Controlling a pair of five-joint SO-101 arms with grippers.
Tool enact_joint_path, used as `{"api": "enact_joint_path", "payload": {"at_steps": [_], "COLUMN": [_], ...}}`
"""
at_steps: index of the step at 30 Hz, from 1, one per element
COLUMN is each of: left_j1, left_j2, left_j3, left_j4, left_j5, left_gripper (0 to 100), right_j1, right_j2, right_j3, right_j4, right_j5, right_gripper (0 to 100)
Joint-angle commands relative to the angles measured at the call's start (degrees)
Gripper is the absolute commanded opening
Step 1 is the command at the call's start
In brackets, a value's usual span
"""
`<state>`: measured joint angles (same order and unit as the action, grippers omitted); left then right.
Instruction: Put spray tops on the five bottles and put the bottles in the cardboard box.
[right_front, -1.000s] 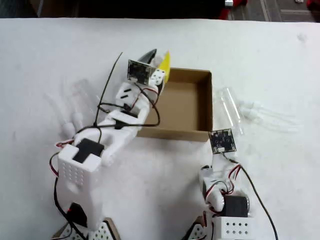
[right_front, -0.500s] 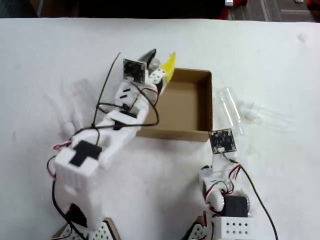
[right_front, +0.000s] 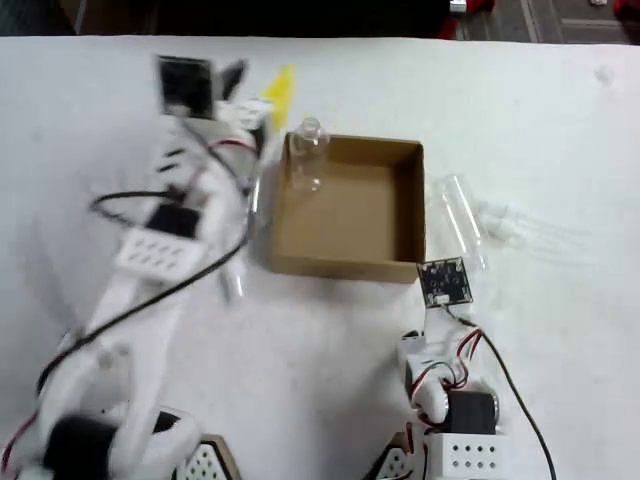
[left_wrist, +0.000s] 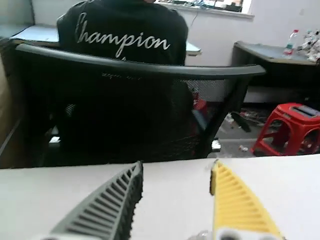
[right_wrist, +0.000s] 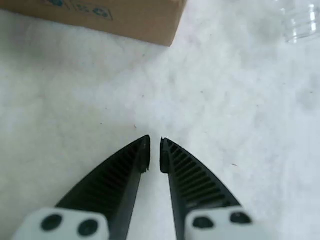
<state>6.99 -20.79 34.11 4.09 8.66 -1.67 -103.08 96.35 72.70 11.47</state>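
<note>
— Contents of the cardboard box (right_front: 345, 266): what do we see?
— We see one clear bottle (right_front: 307, 150) in its far left corner, neck above the rim. It stands upright.
— And outside the box?
— We count one more bottle (right_front: 462, 215) lying on the white table (right_front: 560, 110) just right of the box, with what we take for spray tops (right_front: 520, 232) beside it.
— How do we find the left gripper (right_front: 257, 84)?
— It is over the table, left of the box's far left corner and apart from the clear bottle, pointing toward the table's far edge. We see its grey finger (left_wrist: 112, 205) and yellow finger (left_wrist: 235, 205) spread wide, with nothing between them.
— And the right gripper (right_wrist: 154, 151)?
— We find it low over bare table, near the box's front right corner. Its two dark fingers are pressed almost together, a hairline gap between the tips, and they grip nothing.
</note>
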Motion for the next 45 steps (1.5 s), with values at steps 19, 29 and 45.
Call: {"api": "enact_joint_path", "payload": {"at_steps": [19, 29, 45], "left_j1": [-12.97, -15.69, -15.69], "left_j2": [-23.6, -34.86, -85.14], "left_j3": [9.05, 26.55, 57.67], "left_j4": [54.07, 52.31, 60.31], "left_j5": [-72.44, -69.01, -58.2], "left_gripper": [21, 21, 21], "right_j1": [0.22, -1.01, -15.34], "right_j2": [-0.22, -0.31, -0.22], "right_j3": [0.44, 0.44, 0.44], "right_j4": [-0.13, -32.92, -45.49], "right_j5": [0.35, 0.62, 13.1], "right_gripper": [2.8, 2.8, 20.7]}}
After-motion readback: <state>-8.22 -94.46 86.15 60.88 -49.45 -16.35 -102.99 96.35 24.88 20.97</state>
